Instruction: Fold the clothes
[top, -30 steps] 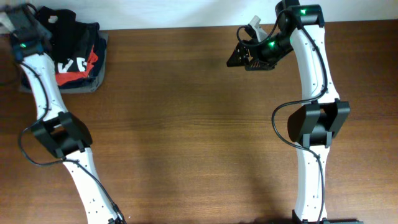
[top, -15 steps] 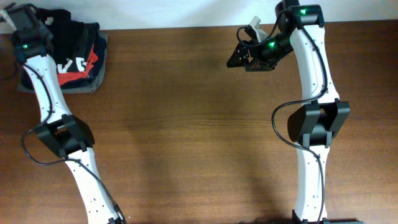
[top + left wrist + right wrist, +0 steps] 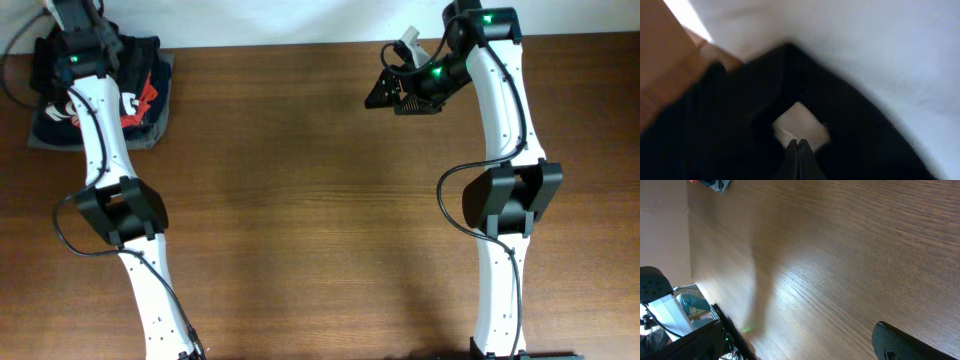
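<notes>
The plain black garment (image 3: 715, 125) fills the left wrist view, its small pale neck label (image 3: 800, 122) right at my fingertips. My left gripper (image 3: 798, 145) is shut, its tips pressed together in the black fabric by the label. From overhead it (image 3: 75, 22) is at the far left corner over the clothes pile, and black fabric (image 3: 45, 55) shows beside the arm. My right gripper (image 3: 385, 92) hovers open and empty above the far middle of the table. Both of its fingers (image 3: 905, 345) show in the right wrist view.
A folded black top with white letters and red print (image 3: 145, 95) lies on a folded grey garment (image 3: 160, 135) at the far left corner. It also shows in the right wrist view (image 3: 715, 184). The brown wooden table (image 3: 300, 200) ends at a white wall behind.
My left arm has swung right along the back edge, from the table's left corner to above the clothes pile. The right arm has not moved.
</notes>
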You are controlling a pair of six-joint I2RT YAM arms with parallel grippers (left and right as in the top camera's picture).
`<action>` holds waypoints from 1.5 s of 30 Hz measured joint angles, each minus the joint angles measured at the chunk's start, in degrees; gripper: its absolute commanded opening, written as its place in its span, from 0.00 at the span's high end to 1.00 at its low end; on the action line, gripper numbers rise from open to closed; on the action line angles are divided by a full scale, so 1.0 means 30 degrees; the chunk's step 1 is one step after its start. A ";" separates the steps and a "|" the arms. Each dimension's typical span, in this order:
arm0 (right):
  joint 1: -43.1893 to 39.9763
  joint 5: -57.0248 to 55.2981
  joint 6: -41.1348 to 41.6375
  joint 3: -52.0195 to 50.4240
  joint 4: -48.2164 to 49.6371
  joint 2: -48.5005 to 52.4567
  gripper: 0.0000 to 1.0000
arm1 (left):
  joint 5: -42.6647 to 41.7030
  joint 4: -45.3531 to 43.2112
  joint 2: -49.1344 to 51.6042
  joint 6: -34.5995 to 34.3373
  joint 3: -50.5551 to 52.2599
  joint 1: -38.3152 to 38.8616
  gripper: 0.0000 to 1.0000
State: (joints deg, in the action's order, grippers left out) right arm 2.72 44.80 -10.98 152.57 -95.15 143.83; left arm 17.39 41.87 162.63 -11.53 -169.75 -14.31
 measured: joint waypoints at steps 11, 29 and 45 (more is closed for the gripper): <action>0.0000 0.0000 0.0000 0.0000 -0.0284 0.0000 0.02 | -0.0153 -0.3402 -0.0605 0.0007 0.3789 -0.0073 0.99; 0.0000 -0.0495 0.0007 0.0000 -0.0291 0.0000 0.04 | -0.0612 -0.0197 -0.7592 0.0197 0.3373 0.2783 0.01; 0.0022 -0.3096 0.1749 0.0000 -0.0612 -0.2397 0.09 | -0.1188 1.0484 -1.3282 0.0211 0.3053 0.4116 0.01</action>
State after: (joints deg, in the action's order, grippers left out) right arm 2.79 35.51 -5.74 152.57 -96.99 136.64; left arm 13.82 73.32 122.78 -10.90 -160.59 -1.96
